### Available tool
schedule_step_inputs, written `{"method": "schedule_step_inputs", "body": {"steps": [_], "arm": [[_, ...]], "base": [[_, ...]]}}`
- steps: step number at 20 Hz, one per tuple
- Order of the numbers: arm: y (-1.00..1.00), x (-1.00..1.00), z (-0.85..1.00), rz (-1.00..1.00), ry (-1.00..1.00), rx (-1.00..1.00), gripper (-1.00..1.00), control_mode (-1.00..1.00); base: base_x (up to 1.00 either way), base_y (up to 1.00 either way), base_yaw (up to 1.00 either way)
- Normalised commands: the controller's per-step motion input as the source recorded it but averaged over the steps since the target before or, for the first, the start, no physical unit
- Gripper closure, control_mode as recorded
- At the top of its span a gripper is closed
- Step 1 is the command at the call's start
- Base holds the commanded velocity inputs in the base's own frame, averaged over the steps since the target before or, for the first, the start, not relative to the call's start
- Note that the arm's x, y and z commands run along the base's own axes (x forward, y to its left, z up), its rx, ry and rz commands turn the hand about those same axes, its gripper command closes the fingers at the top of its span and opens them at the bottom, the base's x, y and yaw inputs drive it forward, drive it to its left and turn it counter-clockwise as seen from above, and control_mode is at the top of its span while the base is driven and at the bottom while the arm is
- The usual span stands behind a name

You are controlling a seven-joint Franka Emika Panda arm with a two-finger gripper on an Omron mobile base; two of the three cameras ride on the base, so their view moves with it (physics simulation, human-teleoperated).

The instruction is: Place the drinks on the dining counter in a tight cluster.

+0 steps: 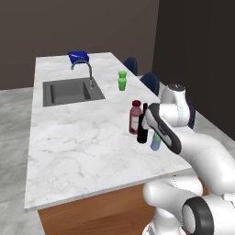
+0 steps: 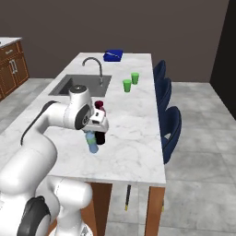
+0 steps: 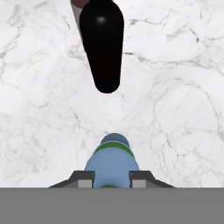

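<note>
While the water bottle sits pinched between my claw fingers, I see its blue body at the bottom of the hand view, the claw closed narrow on its sides. From the left base view it shows just below the hand, near the desk edge on the stool side; whether its base touches the marble I cannot tell. Just beside it stands the wine bottle, upright and black, and right behind that the juice bottle with its dark-red cap, so all three drinks sit close together. In the hand view the wine bottle fills the upper middle, with a sliver of the juice bottle at its left. Farther along the desk, two green cups stand well apart from the cluster. Left of them lie the dark sink with its curved faucet and a blue item at the far end. Blue stools line the desk's right side.
</note>
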Motion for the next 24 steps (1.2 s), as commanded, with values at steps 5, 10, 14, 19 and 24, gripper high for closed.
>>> {"method": "schedule_step_inputs", "body": {"steps": [5, 10, 14, 19, 24], "arm": [[0.00, 0.29, -0.20, 0.00, 0.01, 0.00, 1.00, -1.00], [0.00, 0.22, -0.17, 0.00, 0.01, 0.00, 1.00, -1.00], [0.00, 0.17, -0.16, 0.00, 0.00, 0.00, 1.00, -1.00], [0.00, 0.15, -0.24, 0.00, 0.00, 0.00, 1.00, -1.00], [0.00, 0.06, -0.21, 0.00, 0.00, 0.00, 1.00, -1.00]], "base": [[0.00, 0.00, 0.00], [0.00, 0.00, 0.00], [0.00, 0.00, 0.00], [0.00, 0.00, 0.00], [0.00, 0.00, 0.00]]}}
